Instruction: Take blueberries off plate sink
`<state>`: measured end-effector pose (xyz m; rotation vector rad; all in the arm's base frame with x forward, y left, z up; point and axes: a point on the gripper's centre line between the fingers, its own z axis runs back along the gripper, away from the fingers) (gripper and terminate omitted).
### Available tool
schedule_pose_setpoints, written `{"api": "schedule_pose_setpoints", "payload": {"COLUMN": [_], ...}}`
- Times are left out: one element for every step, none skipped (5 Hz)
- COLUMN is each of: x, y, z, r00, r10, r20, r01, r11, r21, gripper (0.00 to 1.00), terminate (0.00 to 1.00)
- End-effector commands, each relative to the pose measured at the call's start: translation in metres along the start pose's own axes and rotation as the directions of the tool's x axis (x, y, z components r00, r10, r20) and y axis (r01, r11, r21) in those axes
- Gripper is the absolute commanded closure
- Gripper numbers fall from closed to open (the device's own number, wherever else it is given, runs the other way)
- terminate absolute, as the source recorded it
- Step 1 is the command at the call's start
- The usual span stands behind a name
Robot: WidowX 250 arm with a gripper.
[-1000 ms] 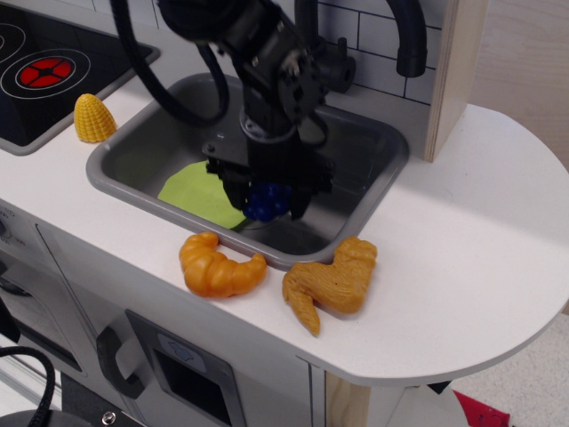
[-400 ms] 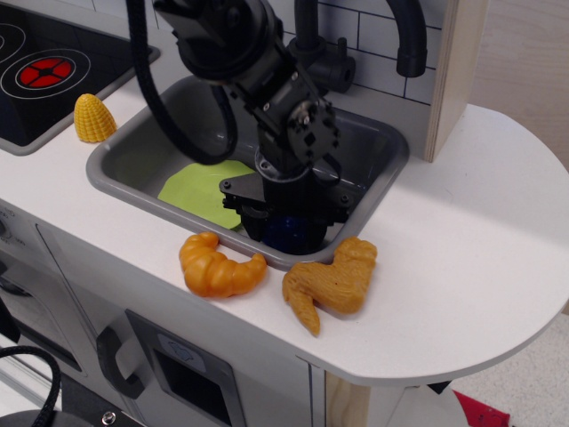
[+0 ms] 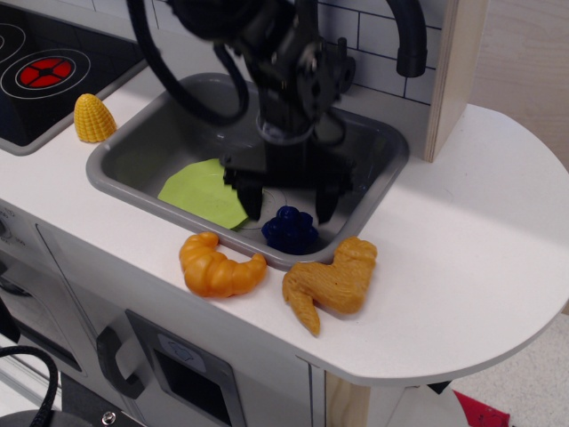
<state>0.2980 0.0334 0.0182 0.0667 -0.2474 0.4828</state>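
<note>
Your small dark blue cluster of glossy plastic berries (image 3: 290, 230) sits on the floor of the grey rectangular plastic sink (image 3: 373, 191), near its front wall and just beside the flat lime-green plate (image 3: 203, 189), apparently clear of it. Expect it to be light, rigid and slippery; if you regrip, close across its widest middle. The black gripper (image 3: 287, 205) hangs directly above the cluster, pointing down from the arm, with its jaws spread apart and holding nothing, one fingertip to each side of the berries.
</note>
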Motion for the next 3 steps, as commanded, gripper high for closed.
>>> {"api": "schedule_pose_setpoints", "payload": {"x": [0.0321, 0.0321, 0.0321], "y": [0.0137, 0.0137, 0.0137], "z": [0.0493, 0.0493, 0.0493], "r00": [0.988, 0.988, 0.988], "r10": [-0.035, -0.035, -0.035], "r20": [0.15, 0.15, 0.15], "r01": [0.039, 0.039, 0.039], "r11": [0.999, 0.999, 0.999], "r21": [-0.026, -0.026, -0.026], "gripper": [0.0, 0.0, 0.0], "terminate": [0.0, 0.0, 1.0]}}
